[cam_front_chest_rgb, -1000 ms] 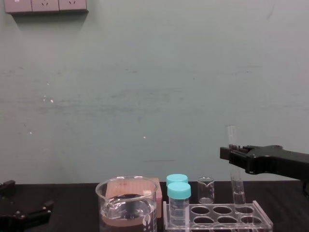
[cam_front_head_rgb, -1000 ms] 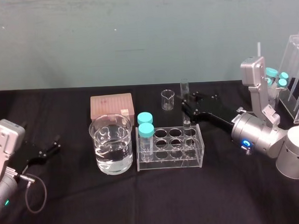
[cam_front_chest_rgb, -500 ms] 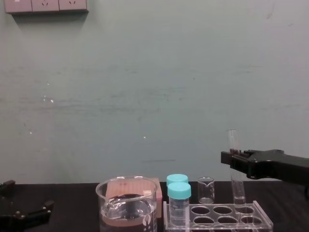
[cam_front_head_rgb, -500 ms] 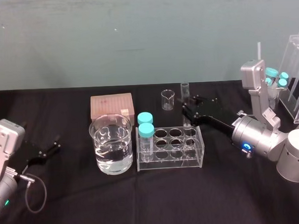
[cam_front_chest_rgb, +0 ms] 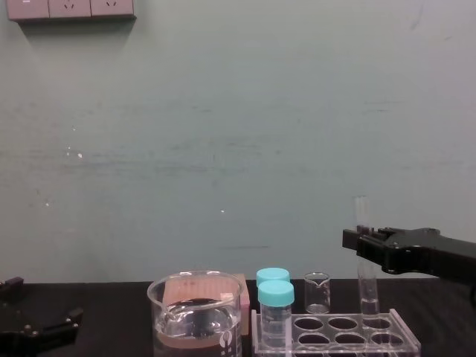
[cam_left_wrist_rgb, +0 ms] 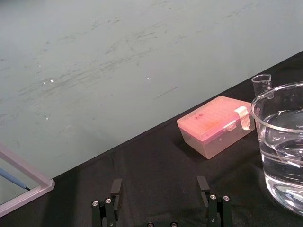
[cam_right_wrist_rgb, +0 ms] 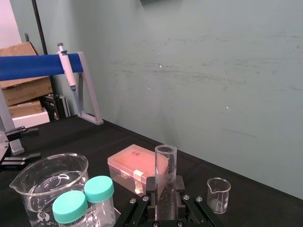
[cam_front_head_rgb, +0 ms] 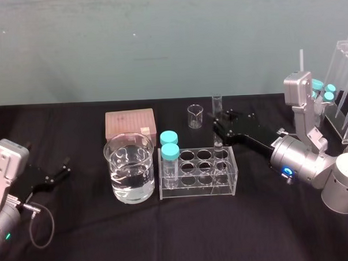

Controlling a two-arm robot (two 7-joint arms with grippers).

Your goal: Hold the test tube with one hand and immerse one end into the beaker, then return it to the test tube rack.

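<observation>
The test tube (cam_front_head_rgb: 217,114) stands upright over the far right hole of the test tube rack (cam_front_head_rgb: 197,189), with its lower end at the top plate. My right gripper (cam_front_head_rgb: 218,129) is shut on the tube about midway up. In the right wrist view the tube (cam_right_wrist_rgb: 165,175) sits between the black fingers (cam_right_wrist_rgb: 150,201). In the chest view the gripper (cam_front_chest_rgb: 362,249) grips the tube (cam_front_chest_rgb: 362,216) above the rack (cam_front_chest_rgb: 335,338). The beaker (cam_front_head_rgb: 129,167), half full of clear liquid, stands left of the rack. My left gripper (cam_front_head_rgb: 63,170) rests open at the table's left, its fingers (cam_left_wrist_rgb: 116,189) holding nothing.
Two teal-capped vials (cam_front_head_rgb: 169,145) stand in the rack's left holes. A pink box (cam_front_head_rgb: 130,124) and a tiny beaker (cam_front_head_rgb: 195,115) sit behind. A clear acrylic stand (cam_front_head_rgb: 347,94) with more teal vials is at the far right. A pipette stand (cam_right_wrist_rgb: 71,71) is at the far left.
My right gripper has barely moved with the test tube, keeping the tube's lower end at the rack's far right hole. The left arm has not moved.
</observation>
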